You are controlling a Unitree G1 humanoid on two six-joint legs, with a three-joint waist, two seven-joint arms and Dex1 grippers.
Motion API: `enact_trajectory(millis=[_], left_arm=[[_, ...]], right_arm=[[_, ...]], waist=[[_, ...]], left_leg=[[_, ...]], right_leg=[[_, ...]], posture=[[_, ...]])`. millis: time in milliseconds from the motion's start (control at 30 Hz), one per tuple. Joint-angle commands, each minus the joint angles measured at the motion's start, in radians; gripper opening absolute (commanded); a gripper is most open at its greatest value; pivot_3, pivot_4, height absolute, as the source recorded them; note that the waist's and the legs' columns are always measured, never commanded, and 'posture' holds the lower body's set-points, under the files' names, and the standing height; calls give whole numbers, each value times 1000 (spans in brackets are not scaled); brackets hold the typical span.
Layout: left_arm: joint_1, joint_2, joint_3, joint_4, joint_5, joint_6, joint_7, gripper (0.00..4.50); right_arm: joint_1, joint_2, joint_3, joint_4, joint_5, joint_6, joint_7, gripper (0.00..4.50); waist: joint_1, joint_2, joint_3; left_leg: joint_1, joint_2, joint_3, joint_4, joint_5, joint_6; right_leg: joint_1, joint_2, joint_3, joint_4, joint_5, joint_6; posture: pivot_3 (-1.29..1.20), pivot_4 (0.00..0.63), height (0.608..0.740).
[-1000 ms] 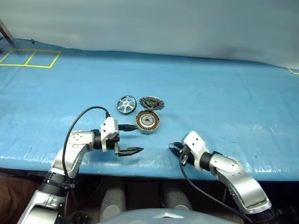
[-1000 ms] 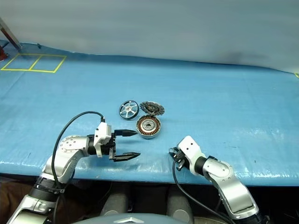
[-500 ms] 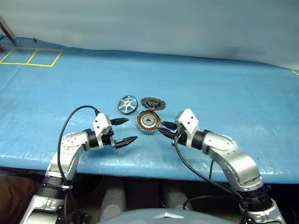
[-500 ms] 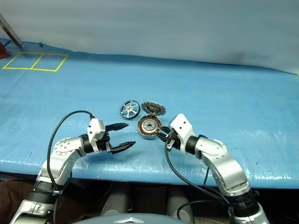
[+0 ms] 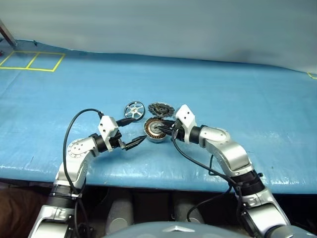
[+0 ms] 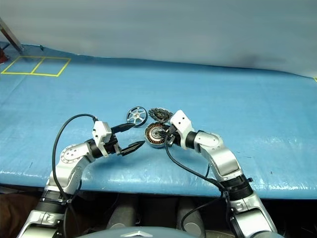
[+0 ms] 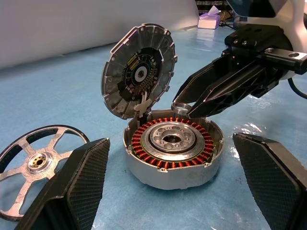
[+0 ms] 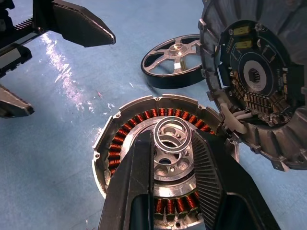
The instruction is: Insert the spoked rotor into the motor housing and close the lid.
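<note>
On a desk [image 5: 237, 94] covered in blue sheeting, one motor housing [image 7: 173, 148] sits flat near the front edge, its open mouth facing straight up and a single ring of copper windings showing around the central hole. One lid [image 7: 139, 69] stands tilted up from the housing's far rim, joined to it there, its dark inner face with a circuit board turned toward the housing and the robot. One spoked rotor [image 5: 134, 110] rests tilted on the sheeting just beside the housing, on the robot's left, hub axis leaning off vertical, apart from both pincers. The right pincer [image 8: 172, 143] reaches in over the housing from the right, pointing slightly downward, its two black fingers closed on a small metal ring [image 8: 172, 134] held above the housing's centre. The left pincer [image 5: 130, 133] hovers level just left of the housing, aimed at it, fingers spread wide and holding nothing. Two yellow taped squares [image 5: 32, 61] mark the desk's far left corner.
</note>
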Motion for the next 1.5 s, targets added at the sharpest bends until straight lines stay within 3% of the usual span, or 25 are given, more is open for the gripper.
enact_trajectory(millis=[33, 833, 1033, 1400, 1500], left_arm=[[2, -1, 7, -12, -8, -21, -5, 4500], [-19, -28, -6, 60, 3, -81, -32, 4500], [-16, -25, -7, 66, 6, -86, -31, 4500], [-14, -24, -11, 71, 15, -87, -32, 4500], [-15, -24, -14, 73, 16, -86, -34, 4500]], right_arm=[[-20, 15, 6, 25, -13, -40, 13, 769], [-33, 38, 14, 101, -60, -70, 36, 769], [-31, 41, 14, 93, -75, -76, 37, 2792], [-29, 58, -10, 59, -57, -58, 32, 2792], [-29, 64, -17, 61, -48, -58, 31, 2160]], waist=[[0, 0, 0], [0, 0, 0], [0, 0, 0], [0, 0, 0], [0, 0, 0]], left_leg=[[0, 0, 0, 0, 0, 0], [0, 0, 0, 0, 0, 0], [0, 0, 0, 0, 0, 0], [0, 0, 0, 0, 0, 0], [0, 0, 0, 0, 0, 0]], right_leg=[[0, 0, 0, 0, 0, 0], [0, 0, 0, 0, 0, 0], [0, 0, 0, 0, 0, 0], [0, 0, 0, 0, 0, 0], [0, 0, 0, 0, 0, 0]], posture=[[0, 150, 740], [0, 150, 740], [0, 150, 740], [0, 150, 740], [0, 150, 740]])
